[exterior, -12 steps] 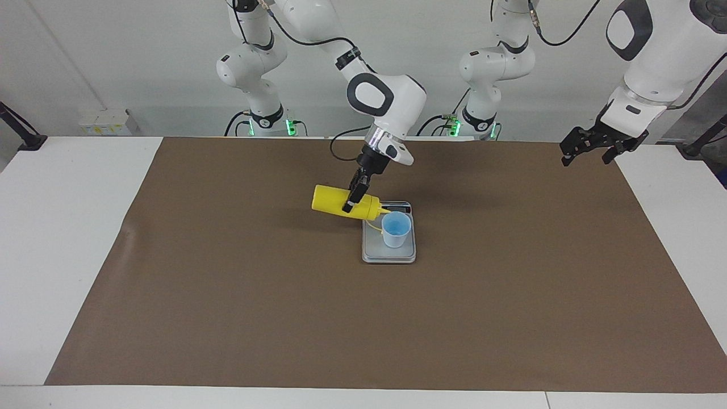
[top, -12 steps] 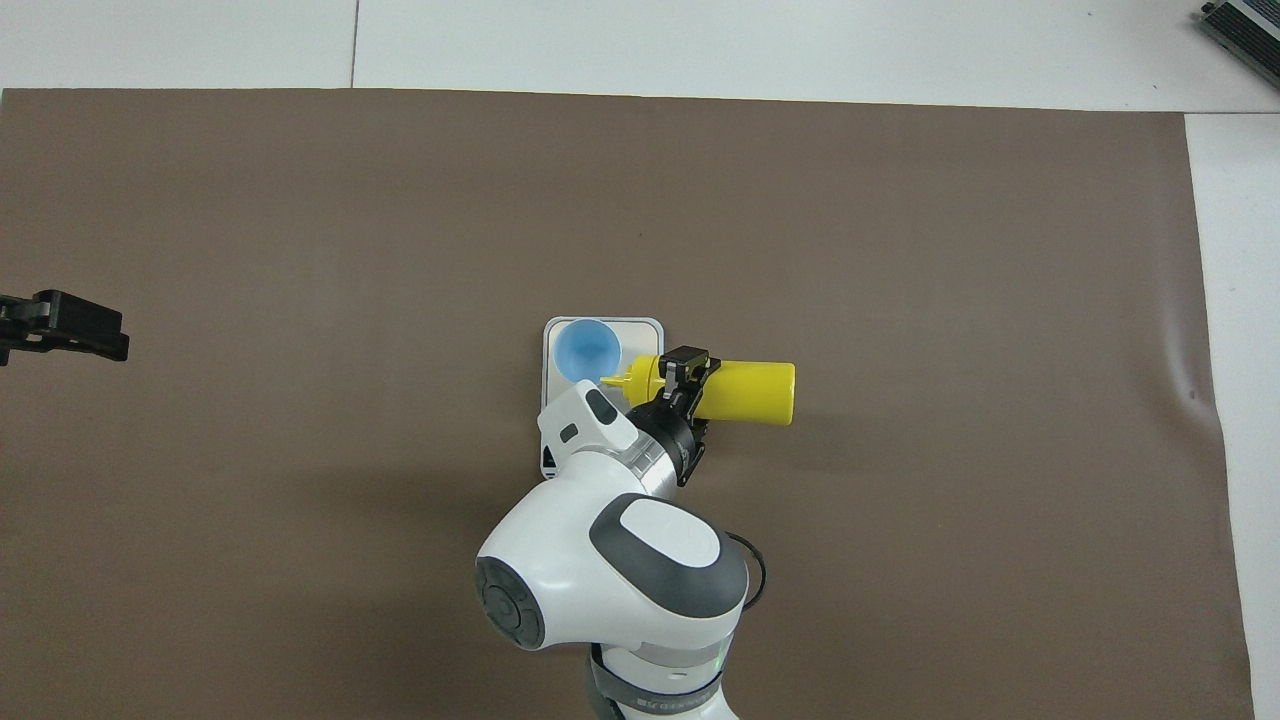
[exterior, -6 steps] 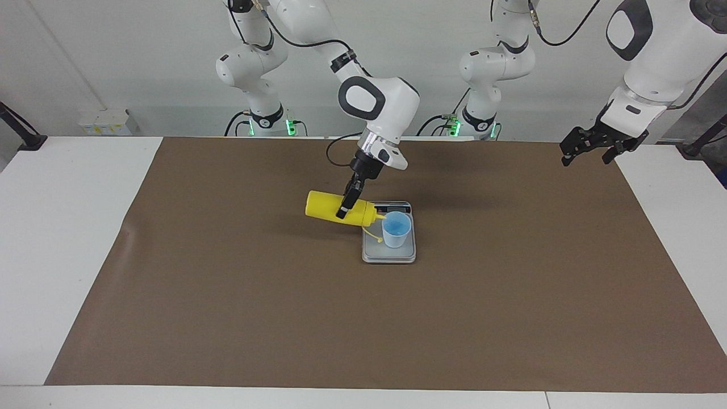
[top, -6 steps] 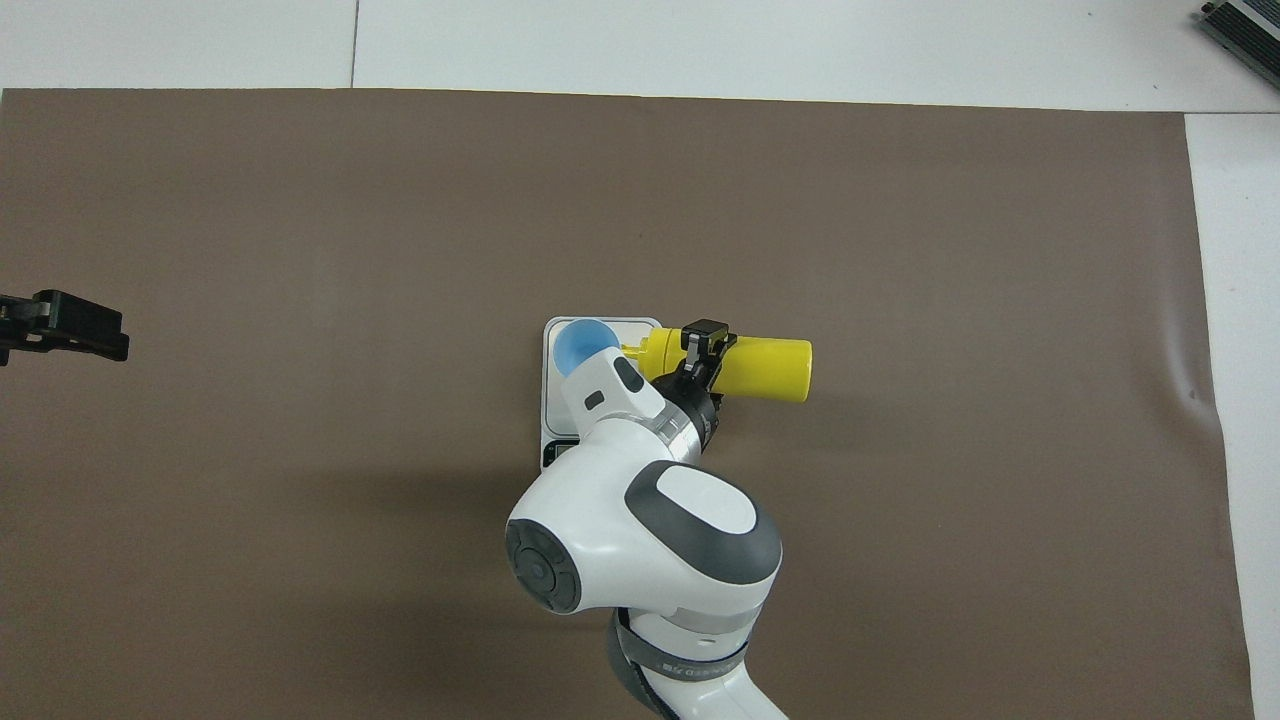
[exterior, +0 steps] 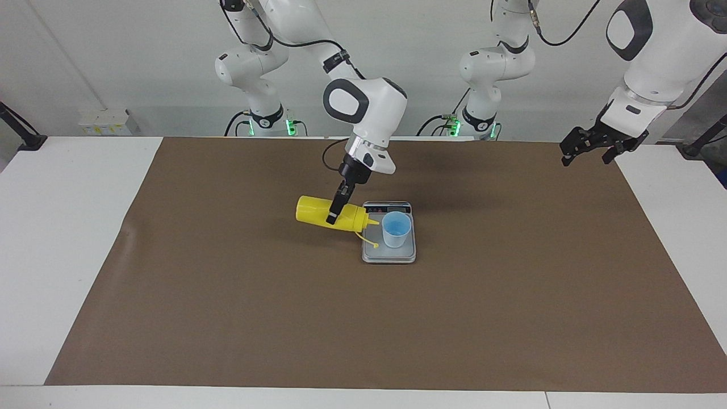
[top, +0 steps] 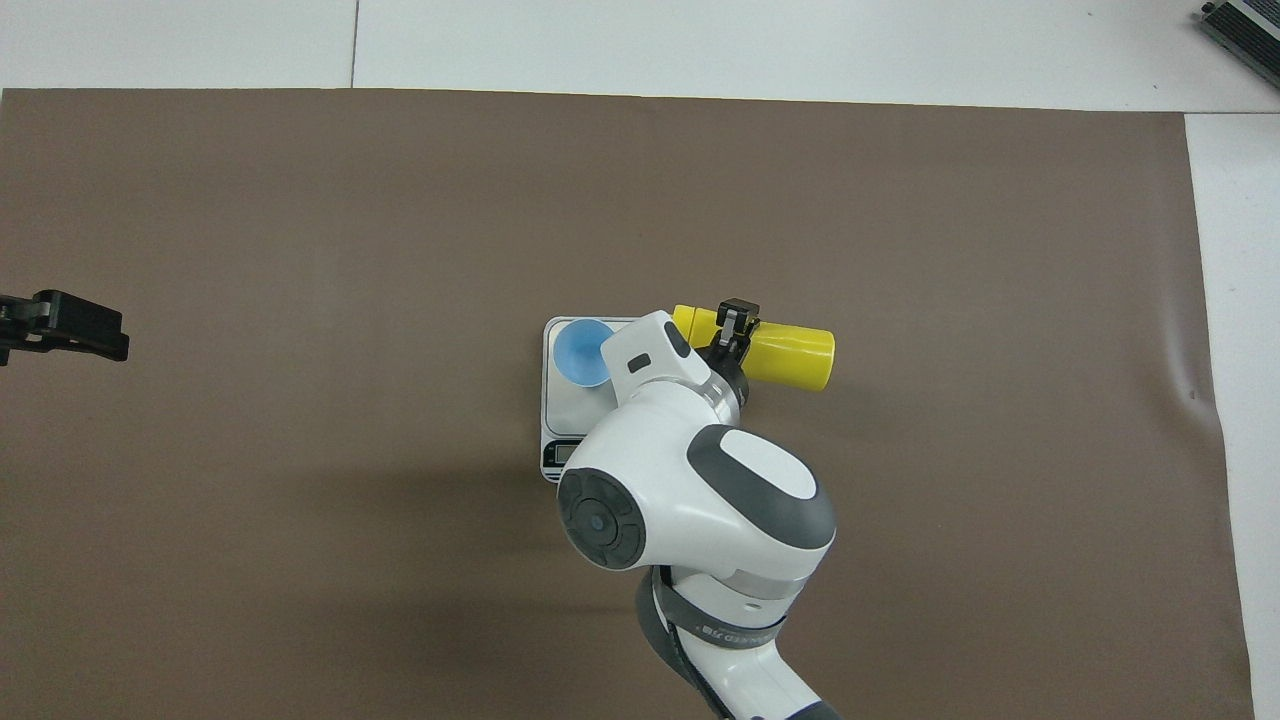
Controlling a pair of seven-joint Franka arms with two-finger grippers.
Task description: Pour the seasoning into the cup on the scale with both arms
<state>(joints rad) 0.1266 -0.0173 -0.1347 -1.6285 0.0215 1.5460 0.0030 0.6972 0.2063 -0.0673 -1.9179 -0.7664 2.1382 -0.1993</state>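
Note:
The seasoning, a yellow squeeze bottle (exterior: pixel 315 209) (top: pixel 790 356), lies almost level in the air, and my right gripper (exterior: pixel 333 213) (top: pixel 738 322) is shut on its middle. Its nozzle points at the cup and stops just short of the rim, over the edge of the scale. Its small tethered cap (exterior: pixel 375 245) dangles over the scale plate. The light blue cup (exterior: pixel 396 229) (top: pixel 577 352) stands upright on the silver-grey scale (exterior: pixel 389 255) (top: pixel 560 415). In the overhead view my right arm covers part of the cup and scale. My left gripper (exterior: pixel 589 150) (top: pixel 66 326) waits open, high over the mat's edge at the left arm's end.
A brown mat (exterior: pixel 363 318) covers most of the white table (exterior: pixel 68 227). The scale's dark display strip (exterior: pixel 386 204) faces the robots. Nothing else lies on the mat.
My right gripper has drawn the bottle back from the cup toward the right arm's end of the table; the nozzle has left the cup's rim. The left arm has not moved.

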